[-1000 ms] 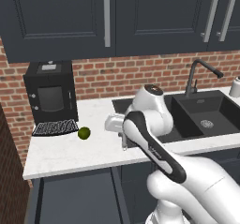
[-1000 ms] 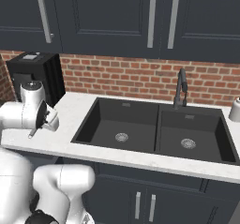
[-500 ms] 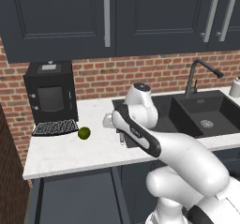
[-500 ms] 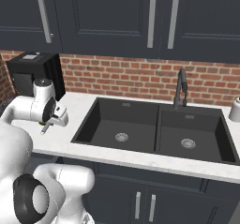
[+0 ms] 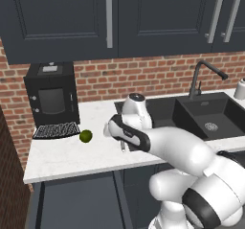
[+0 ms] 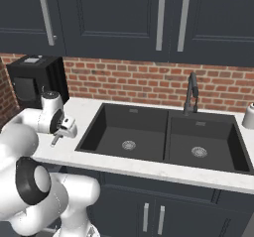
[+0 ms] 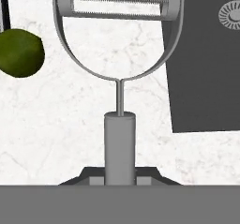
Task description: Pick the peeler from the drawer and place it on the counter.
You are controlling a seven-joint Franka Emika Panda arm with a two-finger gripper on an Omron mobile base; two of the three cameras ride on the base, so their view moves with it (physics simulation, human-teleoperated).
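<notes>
My gripper is shut on the handle of the grey metal peeler, which hangs just above the white counter between the lime and the sink. In the right base view, the gripper holds the peeler over the counter's left part. From the hand, the peeler points away from the gripper, its looped head with the blade over the counter. The dark drawer stands pulled out below the counter's front edge.
A green lime lies on the counter left of the peeler, seen also from the hand. A black coffee machine stands at the back left. The black double sink with its tap lies to the right.
The arm has swung and stretched out over the counter, lowering the peeler towards the counter. The grip has stayed shut on the peeler.
</notes>
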